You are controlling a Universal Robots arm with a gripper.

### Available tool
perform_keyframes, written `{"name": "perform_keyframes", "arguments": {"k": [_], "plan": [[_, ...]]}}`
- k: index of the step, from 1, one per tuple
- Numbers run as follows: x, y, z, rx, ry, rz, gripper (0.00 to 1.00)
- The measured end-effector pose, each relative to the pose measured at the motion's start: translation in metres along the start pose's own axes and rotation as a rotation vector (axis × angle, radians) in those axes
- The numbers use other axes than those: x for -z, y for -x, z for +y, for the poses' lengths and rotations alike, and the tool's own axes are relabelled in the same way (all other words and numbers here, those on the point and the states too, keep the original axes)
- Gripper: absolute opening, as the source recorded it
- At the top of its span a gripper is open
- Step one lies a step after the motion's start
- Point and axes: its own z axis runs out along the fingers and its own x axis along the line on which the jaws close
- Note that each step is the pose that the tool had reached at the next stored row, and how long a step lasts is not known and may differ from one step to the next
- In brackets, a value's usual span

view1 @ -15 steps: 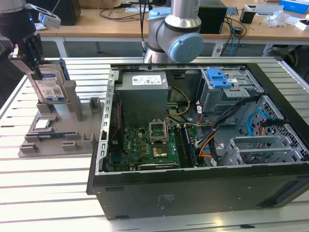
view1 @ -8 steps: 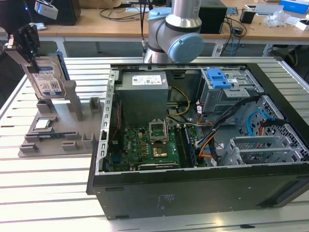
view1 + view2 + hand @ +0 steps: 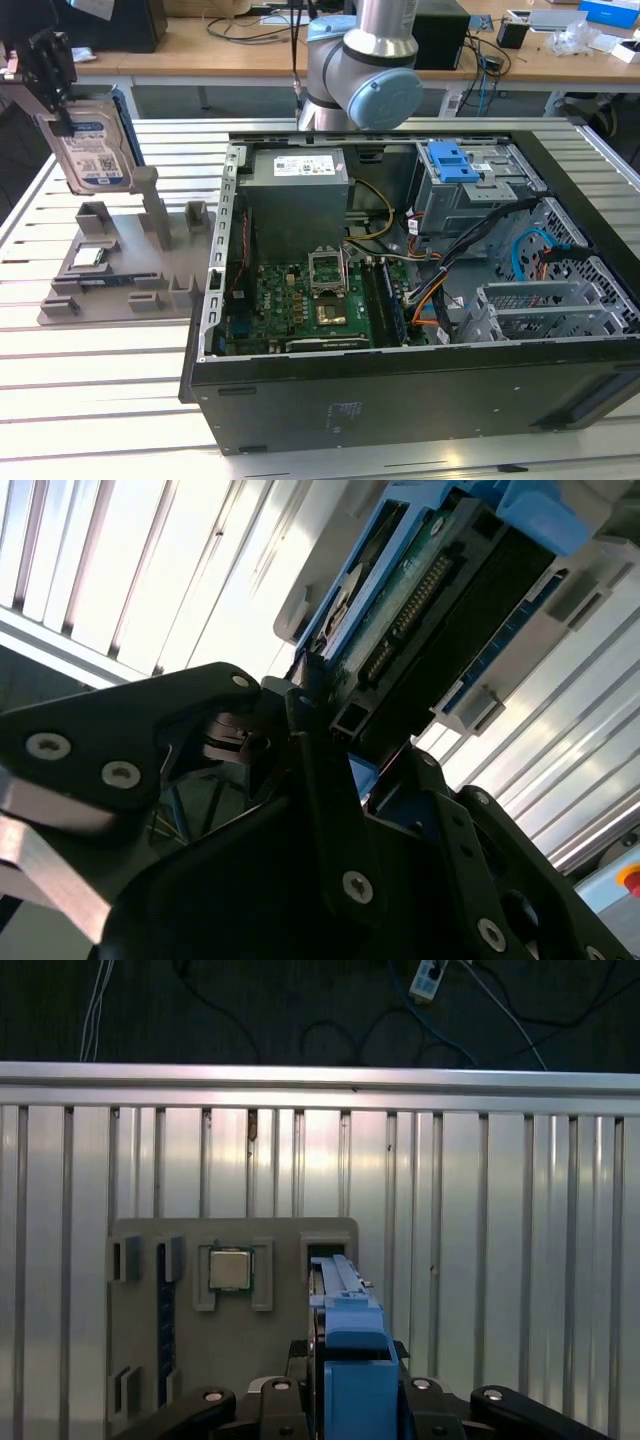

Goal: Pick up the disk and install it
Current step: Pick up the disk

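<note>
The disk (image 3: 92, 150), a silver-grey hard drive with a blue-and-white label and a blue bracket, hangs upright and slightly tilted at the exterior view's far left. It is just over the grey fixture (image 3: 120, 270). My gripper (image 3: 58, 105) is shut on its upper edge. In the second wrist view the black fingers (image 3: 315, 740) clamp the disk (image 3: 420, 610) at its connector end. The first wrist view looks down the disk (image 3: 345, 1330) edge-on, with the gripper (image 3: 345, 1405) around its blue bracket and the fixture's slot (image 3: 325, 1245) beyond it.
An open computer case (image 3: 400, 400) lies at the exterior view's centre and right, holding a motherboard (image 3: 310, 300), a grey power supply box (image 3: 300, 190) and a metal cage with a blue handle (image 3: 455, 165). A chip (image 3: 230, 1268) rests on the fixture. The arm's base (image 3: 360, 70) stands behind the case.
</note>
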Motion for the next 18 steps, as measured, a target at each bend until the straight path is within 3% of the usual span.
{"name": "perform_keyframes", "arguments": {"k": [6,15,18], "plan": [[0.0186,0.0012,0.0003,0.0,0.0001,0.0,0.37],[0.0353,0.0023,0.0005,0.0,0.0001,0.0,0.37],[0.0446,0.0028,0.0007,0.0,0.0001,0.0,0.37]]}}
